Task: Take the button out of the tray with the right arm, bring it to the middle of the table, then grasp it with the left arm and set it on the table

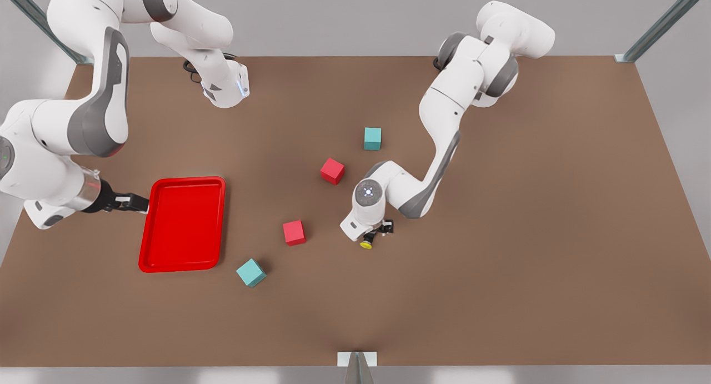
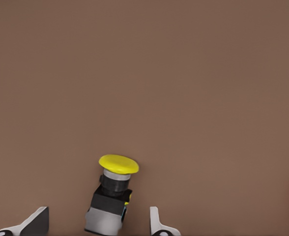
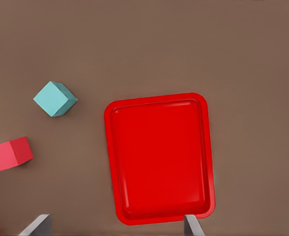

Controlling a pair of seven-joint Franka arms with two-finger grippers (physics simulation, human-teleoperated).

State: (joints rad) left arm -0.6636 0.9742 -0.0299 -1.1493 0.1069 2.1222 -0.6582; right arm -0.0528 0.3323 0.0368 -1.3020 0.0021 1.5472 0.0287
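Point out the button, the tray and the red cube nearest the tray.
button (image 2: 118, 164), left wrist view, on its yellow cap.
tray (image 1: 183, 224), front view, on its bare red floor.
red cube nearest the tray (image 1: 294, 232), front view, on its top face.

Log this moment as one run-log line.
stage: button release | button: on table, between open fingers | left gripper: open around button | right gripper: open, waiting beside tray | tray: empty

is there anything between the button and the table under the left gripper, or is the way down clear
Nothing visible stands in the way. The button sits tilted between the open fingers of the left gripper, with bare table all around it. The nearest red cube lies off to the front view's left. The right gripper waits by the tray.
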